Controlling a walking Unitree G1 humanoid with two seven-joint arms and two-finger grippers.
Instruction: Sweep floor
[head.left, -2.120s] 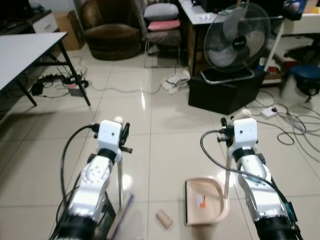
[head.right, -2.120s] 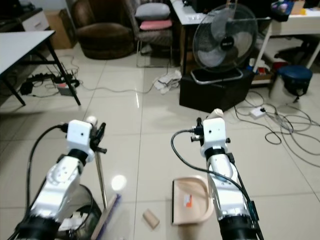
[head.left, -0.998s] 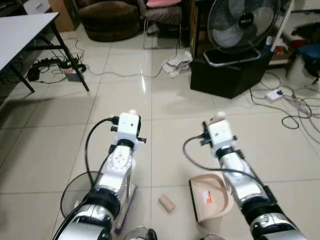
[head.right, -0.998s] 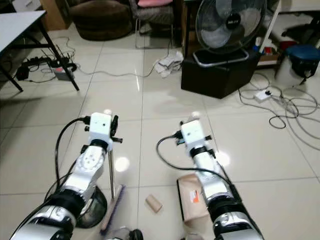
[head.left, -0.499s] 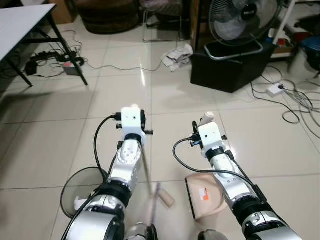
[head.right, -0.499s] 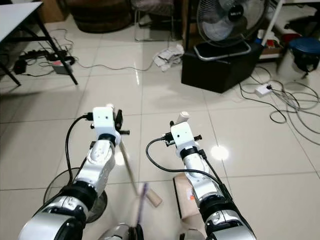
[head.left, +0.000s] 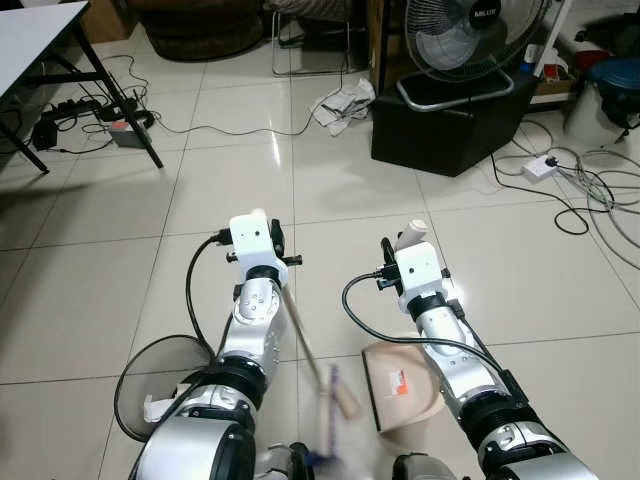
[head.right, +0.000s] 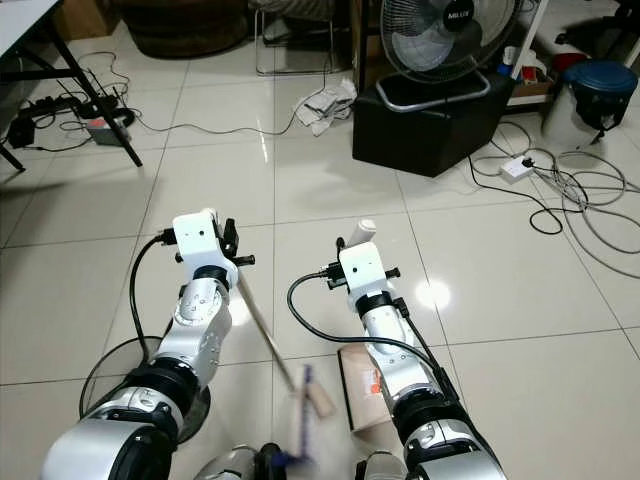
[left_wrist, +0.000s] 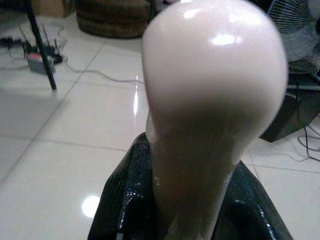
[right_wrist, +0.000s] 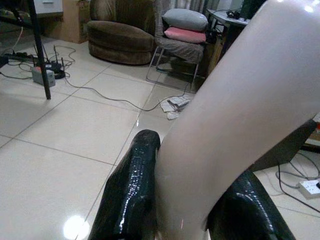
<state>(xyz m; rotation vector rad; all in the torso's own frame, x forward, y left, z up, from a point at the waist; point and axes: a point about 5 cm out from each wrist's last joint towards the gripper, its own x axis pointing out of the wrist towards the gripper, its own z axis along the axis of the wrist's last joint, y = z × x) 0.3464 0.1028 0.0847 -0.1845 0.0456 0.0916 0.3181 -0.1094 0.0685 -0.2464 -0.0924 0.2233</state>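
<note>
My left gripper (left_wrist: 192, 165) is shut on the rounded pale top of the broom handle (head.left: 300, 335), its black fingers (left_wrist: 125, 200) wrapped around it. The handle slants down and to the right to the blurred broom head (head.left: 330, 425). A cardboard roll (head.left: 347, 403) lies on the tiles between the broom head and the open edge of the beige dustpan (head.left: 405, 390). My right gripper (right_wrist: 190, 165) is shut on the dustpan's upright pale handle (head.left: 412, 235), and the pan rests flat on the floor beside my right arm.
A round wire bin (head.left: 150, 385) with paper inside stands at the lower left. Ahead are a black box (head.left: 450, 125) carrying a fan (head.left: 470, 30), a crumpled cloth (head.left: 338, 100), cables and a socket strip (head.left: 545, 165) at the right, and table legs (head.left: 130, 110) at the left.
The broom head has swung from left to right across the tiles, pushing the cardboard roll up to the dustpan's edge. The camera has shifted a little; the dustpan stays in place.
</note>
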